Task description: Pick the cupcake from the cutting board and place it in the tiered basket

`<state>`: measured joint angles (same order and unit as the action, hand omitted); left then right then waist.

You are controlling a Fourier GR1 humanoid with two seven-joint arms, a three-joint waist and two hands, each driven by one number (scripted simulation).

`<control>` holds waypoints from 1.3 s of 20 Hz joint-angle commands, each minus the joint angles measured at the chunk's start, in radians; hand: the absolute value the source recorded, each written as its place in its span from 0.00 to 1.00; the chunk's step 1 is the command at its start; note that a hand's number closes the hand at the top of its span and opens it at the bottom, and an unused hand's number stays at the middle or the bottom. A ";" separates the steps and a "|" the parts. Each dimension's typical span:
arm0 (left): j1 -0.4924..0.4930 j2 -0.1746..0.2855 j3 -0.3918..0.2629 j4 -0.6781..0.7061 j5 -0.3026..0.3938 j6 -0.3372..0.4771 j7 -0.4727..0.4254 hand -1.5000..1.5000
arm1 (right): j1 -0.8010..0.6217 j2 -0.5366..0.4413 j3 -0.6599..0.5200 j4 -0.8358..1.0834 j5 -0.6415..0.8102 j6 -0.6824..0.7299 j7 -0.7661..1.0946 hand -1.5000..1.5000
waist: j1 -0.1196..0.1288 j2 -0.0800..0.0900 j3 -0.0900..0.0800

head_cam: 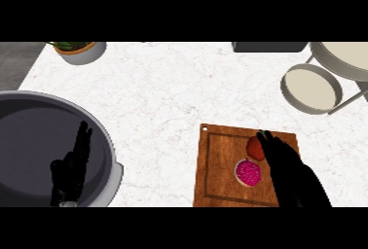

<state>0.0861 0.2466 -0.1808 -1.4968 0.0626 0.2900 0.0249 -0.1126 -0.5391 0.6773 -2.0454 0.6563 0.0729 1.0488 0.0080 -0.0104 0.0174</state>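
Cupcake [249, 165] on its side, pink frosting nearward

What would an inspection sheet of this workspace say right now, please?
Surface: white marbled counter.
Job's things: cupcake, pink-topped, on the wooden cutting board; tiered basket far right, nothing seen in it.
Clutter: large dark grey bowl at left; potted plant and dark box at the far edge.
Hands: right hand open, over the board beside the cupcake; left hand open, resting over the bowl.
Cables: nothing seen.
Surroundings: grey strip beyond the counter's left edge.
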 commanded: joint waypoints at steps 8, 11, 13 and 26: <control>0.008 -0.038 -0.008 0.048 -0.005 -0.010 0.026 0.50 | -0.046 0.103 0.024 0.156 0.006 0.142 0.103 0.00 | -0.006 0.012 -0.018; -0.006 -0.071 -0.025 0.062 -0.034 0.020 0.024 0.50 | -0.056 0.137 0.023 0.143 -0.001 0.182 0.152 0.00 | -0.012 0.012 -0.019; -0.044 -0.045 0.016 0.091 -0.014 -0.004 0.042 0.50 | -0.102 0.136 -0.032 0.158 -0.056 0.232 0.139 0.00 | -0.011 0.014 -0.019; 0.006 -0.076 -0.010 0.071 -0.053 -0.003 0.027 0.50 | -0.050 0.199 -0.032 0.256 -0.018 0.229 0.093 0.00 | -0.014 0.011 -0.018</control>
<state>0.0928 0.2152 -0.1668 -1.5076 0.0098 0.2910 0.0469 -0.1833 -0.3586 0.6405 -1.7804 0.6327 0.2528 1.0476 0.0028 -0.0104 0.0186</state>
